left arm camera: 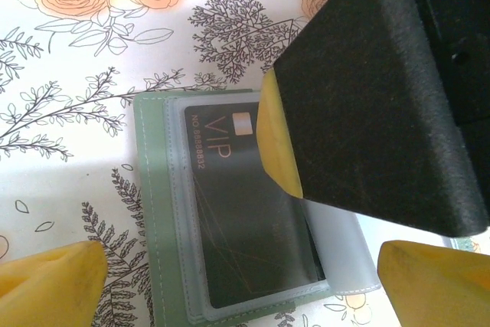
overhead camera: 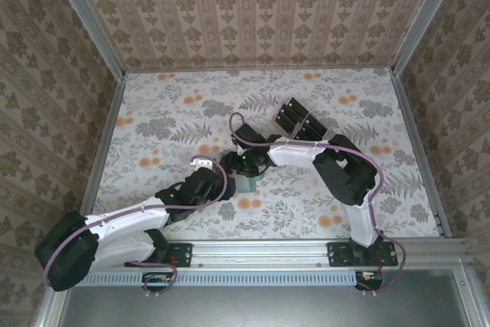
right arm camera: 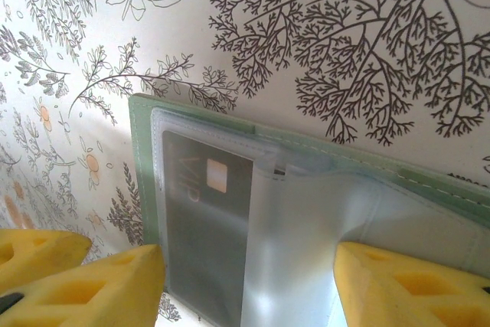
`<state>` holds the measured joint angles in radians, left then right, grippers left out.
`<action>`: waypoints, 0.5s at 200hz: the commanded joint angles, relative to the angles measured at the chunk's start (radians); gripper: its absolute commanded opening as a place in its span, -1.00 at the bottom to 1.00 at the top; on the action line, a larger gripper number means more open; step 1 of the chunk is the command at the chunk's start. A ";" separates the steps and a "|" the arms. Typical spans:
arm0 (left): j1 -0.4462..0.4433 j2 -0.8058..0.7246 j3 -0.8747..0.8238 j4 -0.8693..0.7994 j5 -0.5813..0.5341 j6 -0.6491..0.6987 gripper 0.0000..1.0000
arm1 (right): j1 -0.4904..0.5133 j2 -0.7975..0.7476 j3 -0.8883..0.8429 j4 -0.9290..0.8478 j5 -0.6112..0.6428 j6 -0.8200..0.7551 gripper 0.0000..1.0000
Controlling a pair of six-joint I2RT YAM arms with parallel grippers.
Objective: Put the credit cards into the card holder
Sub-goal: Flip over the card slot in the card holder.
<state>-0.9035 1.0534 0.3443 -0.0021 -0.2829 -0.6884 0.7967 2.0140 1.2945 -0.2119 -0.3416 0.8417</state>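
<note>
Contents first: the small, flat, sage-green soft card holder [left arm camera: 157, 220] is lying open on the floral-print tabletop [left arm camera: 69, 74], with its clear plastic sleeves [left arm camera: 344, 250] facing up. One thin black rectangular credit card [left arm camera: 245, 235], lettered "VIP" beside a small chip patch, is sitting inside a sleeve.

Left tool [left arm camera: 241, 262] is hovering over the holder with its yellow fingers [left arm camera: 53, 285] spread wide, gripping nothing. Right tool [right arm camera: 249, 254] is also standing with its fingers apart, a clear sleeve leaf running between them. In the left wrist view one of its yellow fingertips [left arm camera: 276, 143] is overlapping the card's upper corner; contact cannot be confirmed.

Overhead, both tools are meeting mid-tabletop. Further black cards [overhead camera: 295, 116] are lying grouped behind them. Patterned walls [overhead camera: 253, 13] are enclosing the tabletop on three sides, and an aluminium rail [overhead camera: 306, 250] is running along the near edge.
</note>
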 commanded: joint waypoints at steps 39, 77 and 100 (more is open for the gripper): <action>-0.006 0.105 0.073 0.042 0.000 0.065 1.00 | 0.008 0.025 -0.033 -0.009 -0.007 0.017 0.26; -0.002 0.166 0.098 0.019 -0.022 0.068 1.00 | 0.007 0.025 -0.031 -0.007 -0.010 0.017 0.26; -0.002 0.190 0.098 -0.001 -0.040 0.054 1.00 | 0.006 0.021 -0.029 -0.008 -0.013 0.017 0.27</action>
<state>-0.9035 1.2224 0.4210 0.0158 -0.2893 -0.6456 0.7967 2.0140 1.2888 -0.1997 -0.3454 0.8444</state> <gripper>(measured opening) 0.997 0.632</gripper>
